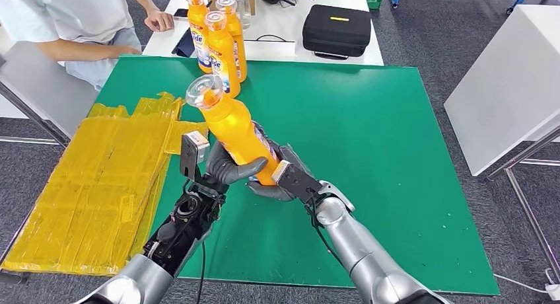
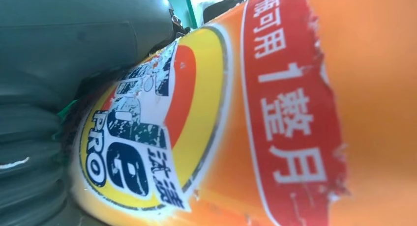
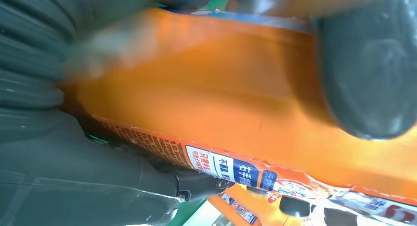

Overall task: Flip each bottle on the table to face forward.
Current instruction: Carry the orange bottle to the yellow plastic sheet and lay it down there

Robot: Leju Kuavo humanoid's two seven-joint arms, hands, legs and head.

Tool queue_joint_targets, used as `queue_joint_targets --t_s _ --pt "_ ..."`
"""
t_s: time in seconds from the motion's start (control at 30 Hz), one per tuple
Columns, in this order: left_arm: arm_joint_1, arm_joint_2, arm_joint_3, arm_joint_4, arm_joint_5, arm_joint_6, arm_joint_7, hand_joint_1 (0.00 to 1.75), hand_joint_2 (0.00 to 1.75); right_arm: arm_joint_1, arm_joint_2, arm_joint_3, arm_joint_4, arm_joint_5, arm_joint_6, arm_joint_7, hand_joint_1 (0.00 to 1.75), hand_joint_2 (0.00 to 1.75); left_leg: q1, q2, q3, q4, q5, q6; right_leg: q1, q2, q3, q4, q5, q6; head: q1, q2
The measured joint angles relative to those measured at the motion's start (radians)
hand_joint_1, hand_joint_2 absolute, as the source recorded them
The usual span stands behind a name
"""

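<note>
An orange detergent bottle (image 1: pixel 232 129) with a clear cap is lifted above the green table (image 1: pixel 370 139), tilted with its cap toward the far left. My left hand (image 1: pixel 228 166) grips its lower body from the left, thumb across the front. My right hand (image 1: pixel 280 178) holds its base from the right. The left wrist view shows its front label (image 2: pixel 147 137) close up beside the thumb (image 2: pixel 74 34). In the right wrist view the orange body (image 3: pixel 211 88) has its back label (image 3: pixel 231 169) in sight. Three more orange bottles (image 1: pixel 221 43) stand upright at the table's far edge.
Yellow crumpled sheets (image 1: pixel 99 185) cover the table's left side. A person (image 1: pixel 72 20) sits at far left, hand on a white table (image 1: pixel 284 33) holding a black case (image 1: pixel 337 30). Another white table (image 1: pixel 508 86) stands at right.
</note>
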Motion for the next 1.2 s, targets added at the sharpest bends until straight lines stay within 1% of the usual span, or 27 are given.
queue_joint_targets --t_s 0.13,0.17,0.27,0.3,0.4,0.57,0.63,0.7,0.83,0.87,0.93,1.0,1.03,1.13,1.2 --pt "0.006 0.000 0.002 -0.005 0.020 0.014 -0.010 1.75 1.75 0.003 0.001 0.001 0.002 0.003 -0.016 0.000 1.75 1.75 0.000 0.000 0.000 0.000 0.000 0.000 0.000 0.000 0.000 0.000 0.000 0.000 0.000 0.000" --pt "0.006 0.000 0.002 -0.005 0.026 0.016 -0.014 1.75 1.75 0.003 0.001 0.000 0.002 0.005 -0.021 0.000 1.40 1.75 0.000 0.000 0.000 0.000 0.000 0.000 0.000 0.000 -0.001 0.000 0.000 0.000 0.000 0.000" --pt "0.007 0.000 0.002 -0.005 0.039 0.028 -0.020 1.75 1.75 0.007 -0.003 -0.001 -0.002 0.007 -0.035 0.000 0.09 1.75 0.000 0.000 0.000 0.000 0.000 0.000 0.000 0.000 -0.001 0.000 0.000 0.000 0.000 0.000" --pt "0.007 0.000 0.003 -0.007 0.043 0.036 -0.022 1.75 1.75 0.013 -0.007 -0.003 -0.010 0.004 -0.040 0.002 0.00 1.75 0.000 0.000 0.000 0.000 0.000 0.000 0.000 0.000 -0.001 0.000 0.000 0.000 0.000 0.000" --pt "0.000 0.001 0.019 -0.021 0.047 0.081 -0.036 1.75 1.75 0.052 -0.032 -0.019 -0.061 -0.015 -0.051 0.016 0.00 1.75 0.000 -0.001 -0.001 0.000 0.000 0.000 0.000 -0.001 0.000 0.000 0.000 0.000 0.000 0.000" --pt "-0.021 0.016 0.067 -0.041 0.014 0.171 -0.050 1.75 1.75 0.144 -0.108 -0.064 -0.212 -0.054 -0.055 0.036 0.00 1.75 -0.001 -0.003 -0.002 0.000 0.000 0.000 0.000 -0.002 0.000 0.000 0.001 0.001 0.000 0.000" --pt "-0.023 0.020 0.080 -0.047 -0.064 0.279 -0.078 1.75 1.75 0.176 -0.130 -0.078 -0.277 -0.049 -0.075 0.042 0.00 1.75 -0.001 -0.002 -0.002 0.000 0.000 0.000 0.000 -0.002 -0.001 0.000 0.001 0.001 0.000 0.000" --pt "-0.023 0.025 0.090 -0.059 -0.176 0.425 -0.102 1.75 1.75 0.210 -0.150 -0.091 -0.351 -0.038 -0.107 0.051 0.00 1.75 -0.001 -0.002 -0.002 0.000 0.000 0.000 0.000 -0.002 -0.001 0.000 0.001 0.001 0.000 0.000" --pt "-0.024 0.044 0.108 -0.069 -0.435 0.677 -0.108 1.75 1.75 0.271 -0.178 -0.119 -0.488 -0.043 -0.142 0.077 0.00 1.75 0.000 -0.002 -0.002 0.000 0.000 0.000 0.000 -0.002 -0.001 0.000 0.000 0.000 0.000 0.000" --pt "-0.025 0.049 0.109 -0.068 -0.503 0.729 -0.106 1.75 1.75 0.283 -0.183 -0.127 -0.519 -0.049 -0.146 0.082 0.00 1.75 0.000 -0.002 -0.002 0.000 0.000 0.000 0.000 -0.002 -0.001 0.000 0.000 0.000 0.000 0.000" --pt "-0.031 0.057 0.110 -0.064 -0.590 0.789 -0.099 1.75 1.75 0.302 -0.191 -0.141 -0.569 -0.058 -0.150 0.088 0.00 1.75 0.000 -0.002 -0.002 0.000 0.000 0.000 0.000 -0.002 -0.001 0.000 0.000 0.000 0.000 0.000" --pt "-0.040 0.064 0.111 -0.054 -0.696 0.814 -0.062 1.75 1.75 0.321 -0.197 -0.153 -0.610 -0.075 -0.153 0.090 0.00 1.75 0.000 -0.002 -0.002 0.000 0.000 0.001 0.000 -0.002 -0.001 0.000 0.000 0.000 0.000 0.000" --pt "-0.047 0.067 0.113 -0.045 -0.799 0.823 -0.025 1.75 1.75 0.331 -0.200 -0.160 -0.632 -0.092 -0.153 0.090 0.00 1.75 0.000 -0.003 -0.002 0.000 0.001 0.001 0.000 -0.003 -0.001 0.000 0.000 0.000 0.000 0.000" --pt "-0.076 0.080 0.129 -0.005 -1.263 0.829 0.124 1.75 1.75 0.367 -0.208 -0.183 -0.706 -0.167 -0.140 0.092 0.00 1.75 0.000 -0.004 -0.003 0.000 0.001 0.002 0.000 -0.004 0.000 0.000 0.000 0.000 0.000 0.000" --pt "-0.096 0.093 0.134 0.023 -1.514 0.830 0.221 1.75 1.75 0.389 -0.213 -0.199 -0.757 -0.213 -0.123 0.099 0.00 1.75 -0.001 -0.004 -0.003 0.000 0.001 0.002 0.000 -0.004 -0.001 0.000 0.001 0.000 0.000 0.000"
